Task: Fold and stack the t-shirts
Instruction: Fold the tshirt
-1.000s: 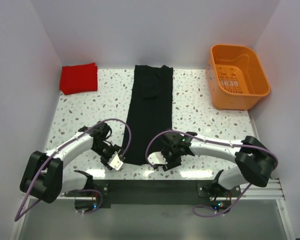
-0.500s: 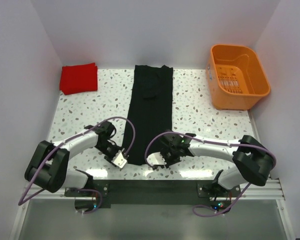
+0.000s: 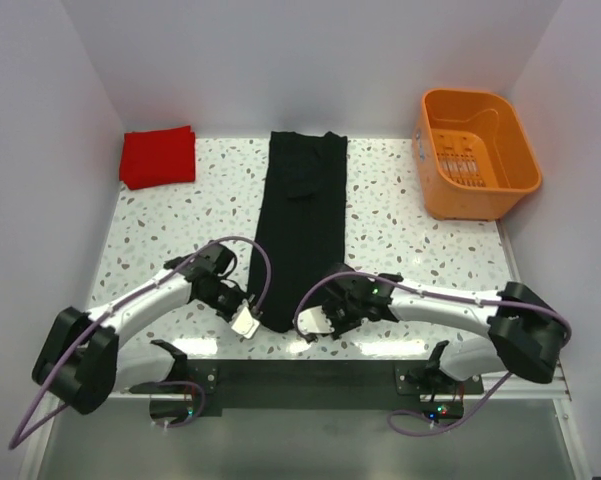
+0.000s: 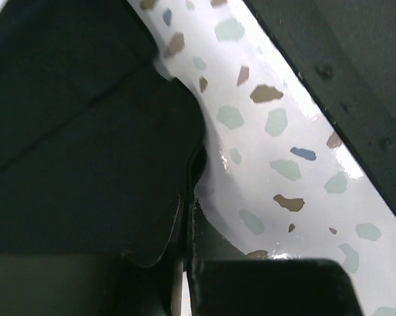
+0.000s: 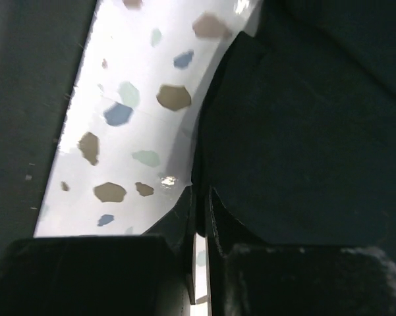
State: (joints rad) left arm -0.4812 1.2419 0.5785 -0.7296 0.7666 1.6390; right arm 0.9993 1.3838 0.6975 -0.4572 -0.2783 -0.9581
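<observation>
Black t-shirt [image 3: 302,225] lying lengthwise, left fingers [image 4: 214,245] and right fingers [image 5: 240,234] together, seemingly pinching its near hem.

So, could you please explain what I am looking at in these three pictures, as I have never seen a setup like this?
This is a robot with a left arm and a right arm, bolted at the near edge of a speckled table. The wide picture comes from a fixed camera above and behind the arms. The two close-ups come from a camera on each wrist, looking along its own fingers. On the table lie a black t-shirt, folded into a long strip, and a red t-shirt, folded small at the far left. An orange basket stands at the far right. The left gripper and the right gripper are both shut, each pinching a near corner of the black t-shirt.
</observation>
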